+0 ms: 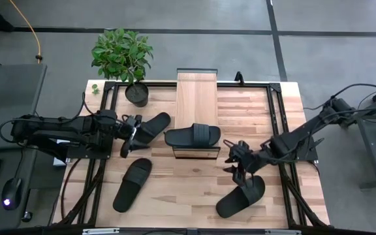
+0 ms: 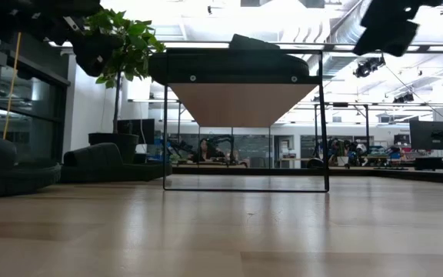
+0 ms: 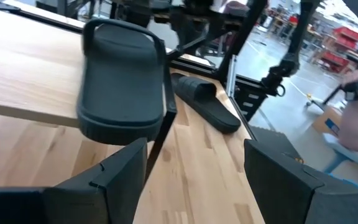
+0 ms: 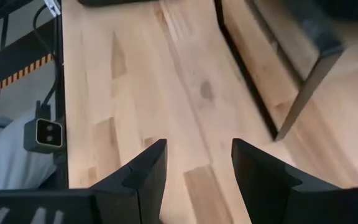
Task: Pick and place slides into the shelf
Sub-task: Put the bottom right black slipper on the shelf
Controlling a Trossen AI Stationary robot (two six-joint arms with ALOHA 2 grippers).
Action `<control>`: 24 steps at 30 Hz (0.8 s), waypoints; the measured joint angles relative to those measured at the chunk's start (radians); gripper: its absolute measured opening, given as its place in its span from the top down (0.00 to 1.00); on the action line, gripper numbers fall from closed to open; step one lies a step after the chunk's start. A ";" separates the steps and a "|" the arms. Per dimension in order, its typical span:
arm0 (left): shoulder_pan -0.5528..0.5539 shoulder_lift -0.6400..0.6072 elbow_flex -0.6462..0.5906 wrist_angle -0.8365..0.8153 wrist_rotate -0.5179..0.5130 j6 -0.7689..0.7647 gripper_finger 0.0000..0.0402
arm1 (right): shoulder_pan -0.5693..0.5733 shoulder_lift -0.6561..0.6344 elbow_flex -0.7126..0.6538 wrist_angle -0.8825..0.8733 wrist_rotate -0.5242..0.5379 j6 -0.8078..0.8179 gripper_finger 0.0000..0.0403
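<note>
we see the left pincer (image 1: 128,135) hanging over the worktop (image 1: 175,189) with its jaws parted and nothing between them; a slide (image 1: 153,126) lies just ahead of it, toward the shelf (image 1: 196,98), and a second slide (image 1: 133,183) rests on the worktop behind and to one side of it, well apart. a third slide (image 1: 193,136) sits across the near end of the shelf, further ahead of this pincer (its wrist view shows that sandal (image 3: 122,81) raised on the plank, with another slide (image 3: 205,102) on the wood past it). the right pincer (image 1: 235,162) is also released and empty, hovering above bare worktop (image 4: 135,93) beside the shelf's front corner; the fourth slide (image 1: 241,196) lies close by it, toward the worktop's near edge. a potted plant (image 1: 124,57) stands at the far corner, beyond the left pincer.
</note>
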 joint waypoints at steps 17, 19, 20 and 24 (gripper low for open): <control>0.000 0.000 0.000 -0.030 -0.071 -0.084 0.38 | 0.128 0.111 0.058 -0.066 0.035 0.133 0.57; 0.000 0.000 0.000 -0.038 -0.074 -0.084 0.38 | 0.128 0.137 0.093 -0.089 0.039 0.132 0.57; 0.000 0.000 0.000 -0.040 -0.074 -0.084 0.38 | 0.129 0.154 0.116 -0.104 0.044 0.132 0.57; 0.000 0.000 0.000 -0.040 -0.074 -0.084 0.38 | 0.145 0.245 0.229 -0.230 0.059 0.136 0.57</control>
